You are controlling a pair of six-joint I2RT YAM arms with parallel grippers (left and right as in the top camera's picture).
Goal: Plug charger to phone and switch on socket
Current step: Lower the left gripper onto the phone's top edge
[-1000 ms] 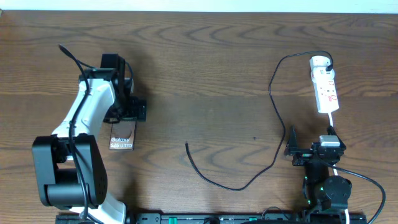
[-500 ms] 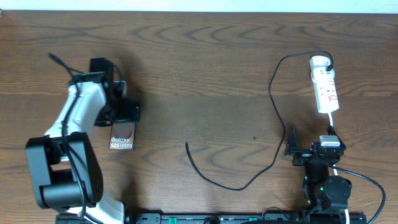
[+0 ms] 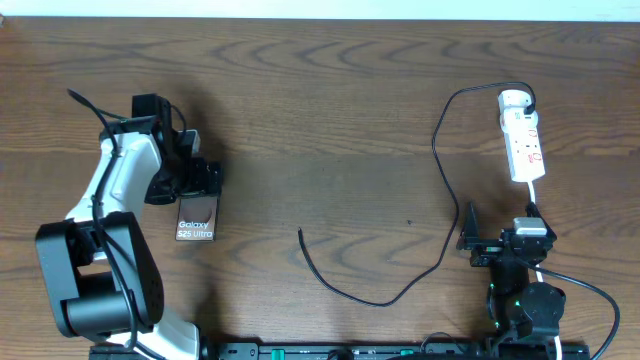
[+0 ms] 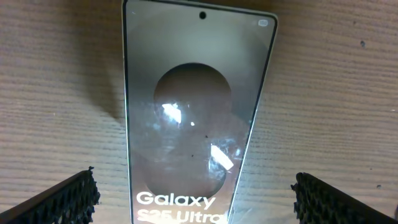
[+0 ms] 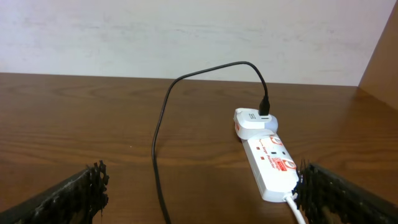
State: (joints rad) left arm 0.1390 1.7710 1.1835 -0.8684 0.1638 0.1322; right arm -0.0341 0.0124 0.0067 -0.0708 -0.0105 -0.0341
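The job has hardly begun. The flat grey-brown phone with white lettering lies on the brown wooden table at the left. The left gripper hangs over it, its jaws wide apart, one on each side, holding nothing.

The long thin black charger cable has one end in the white block on top of the long white power strip at the right. Its small free tip lies bare in the middle of the table, well apart from the phone. The right gripper faces the strip, jaws wide apart and empty.

The cable must be plugged into the phone and the switch pressed. Whether the switch is on cannot be told.

There is one phone, one charger cable, one power strip and two grippers.
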